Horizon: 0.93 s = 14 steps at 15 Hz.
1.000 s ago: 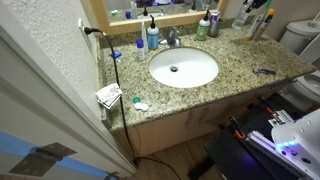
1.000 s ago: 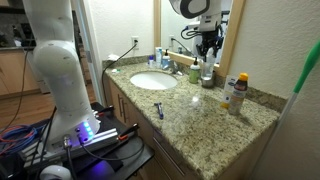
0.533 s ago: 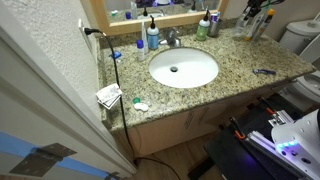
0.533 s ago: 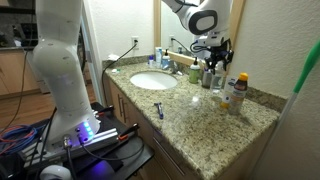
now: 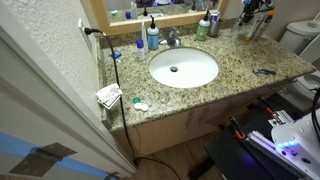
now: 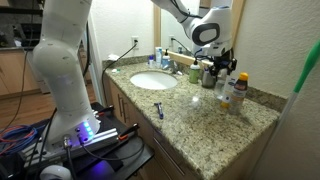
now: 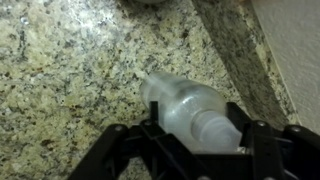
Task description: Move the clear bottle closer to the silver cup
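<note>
In an exterior view, the round white sink (image 6: 152, 81) sits at the left; the black Robotiq gripper (image 6: 222, 70) has travelled rightward since a second ago. Its fingers are opening above the small clear plastic bottle (image 7: 190, 108) on the speckled granite counter (image 7: 70, 90).

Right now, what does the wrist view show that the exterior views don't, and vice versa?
Only the wrist view: the clear bottle close up, lying between the black fingers of the end effector, above speckled granite. Whether the fingers press it cannot be told.

Only the exterior views: the sink, the faucet, the blue-and-white bottle, the green bottle, a razor on the counter, and the arm reaching toward the mirror corner.

Both: the granite countertop and the end effector, small and hard to read in the exterior view.
</note>
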Each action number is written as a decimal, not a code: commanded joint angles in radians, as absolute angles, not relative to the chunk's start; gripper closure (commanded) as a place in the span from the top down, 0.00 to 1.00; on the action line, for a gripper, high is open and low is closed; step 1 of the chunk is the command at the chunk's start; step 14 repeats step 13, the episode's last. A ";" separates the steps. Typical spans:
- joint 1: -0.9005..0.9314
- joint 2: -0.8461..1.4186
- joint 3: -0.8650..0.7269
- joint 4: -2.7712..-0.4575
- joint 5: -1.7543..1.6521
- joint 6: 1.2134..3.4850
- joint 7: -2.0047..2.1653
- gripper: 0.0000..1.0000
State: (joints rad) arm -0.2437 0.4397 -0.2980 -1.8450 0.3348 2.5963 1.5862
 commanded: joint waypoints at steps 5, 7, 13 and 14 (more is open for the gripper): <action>-0.256 0.382 -0.286 -1.802 0.347 2.568 1.601 1.00; -0.251 0.313 -0.293 -1.816 0.326 2.532 1.590 1.00; -0.265 0.174 -0.268 -1.801 0.422 2.391 1.467 1.00; -0.265 0.174 -0.268 -1.801 0.422 2.391 1.467 1.00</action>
